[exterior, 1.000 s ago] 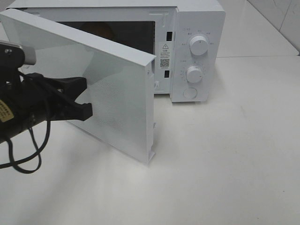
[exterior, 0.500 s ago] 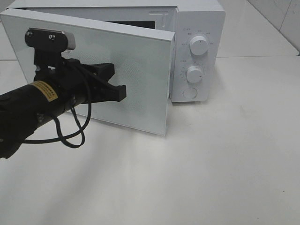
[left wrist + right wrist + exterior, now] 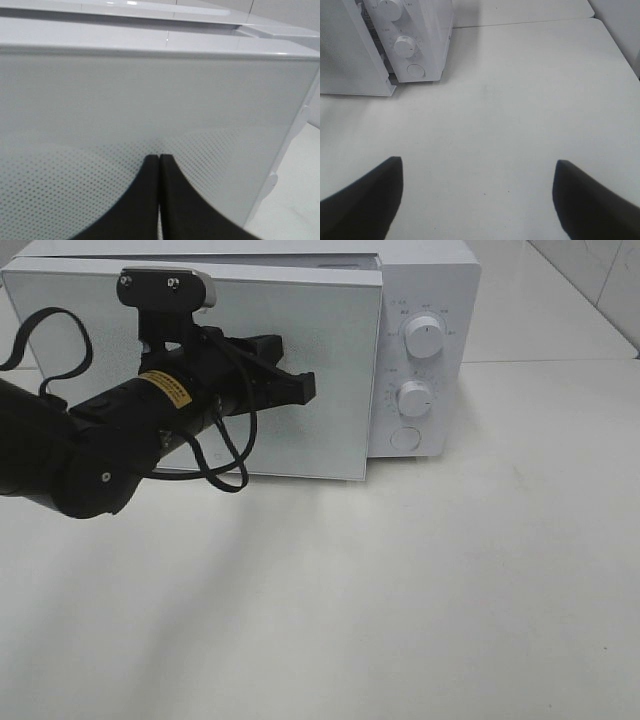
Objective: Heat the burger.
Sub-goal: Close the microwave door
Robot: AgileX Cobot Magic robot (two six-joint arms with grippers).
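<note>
microwave (image 3: pixel 440 300) 1 (door (image 3: pixel 330 370) ajar) | knobs (image 3: pixel 425 339) 2 | left tool (image 3: pixel 305 385) clenched | right tool (image 3: pixel 476 162) released

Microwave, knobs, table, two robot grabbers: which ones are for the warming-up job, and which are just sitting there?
For the job:
- microwave
- its door, almost closed
- left gripper, shut, tips at the door
- knobs

Just there:
- table
- right gripper, open above the table, holding nothing

The burger is not in sight.
</note>
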